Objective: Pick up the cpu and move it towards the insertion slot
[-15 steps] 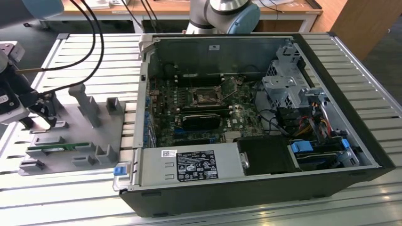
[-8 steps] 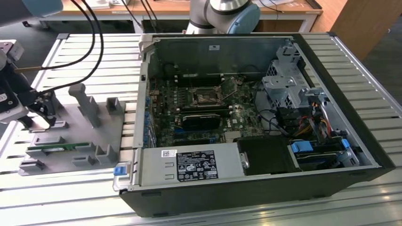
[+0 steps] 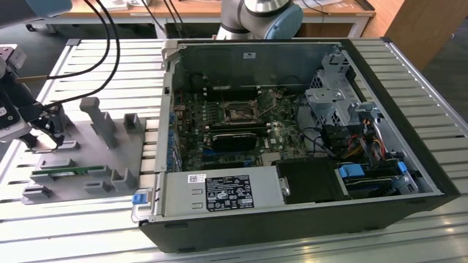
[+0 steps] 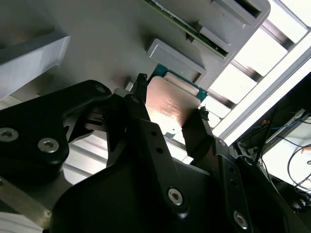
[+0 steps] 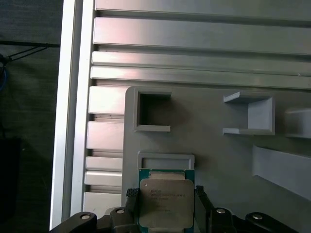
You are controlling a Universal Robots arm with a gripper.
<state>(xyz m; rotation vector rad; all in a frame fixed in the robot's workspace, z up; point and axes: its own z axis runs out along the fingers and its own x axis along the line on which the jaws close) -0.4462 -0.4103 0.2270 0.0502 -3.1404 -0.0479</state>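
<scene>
Silvery metal with a thin green rim, the cpu [image 5: 166, 203] sits between the two black fingers [image 5: 131, 195] of the gripper [image 5: 165, 196]. The fingers press on its opposite edges, a side grasp that leaves the lid and underside untouched. In both wrist views it is close over the grey plastic tray [image 5: 218, 160], beside a low holder; whether it has cleared the tray cannot be told. In the exterior view the gripper is at nine o'clock, above the tray. The insertion slot [image 3: 238, 112] lies well apart, toward three o'clock from the gripper, inside the open computer case [image 3: 256, 60], which is laid on its side so the socket faces up. Judging by that gap, the carry across is barely begun.
</scene>
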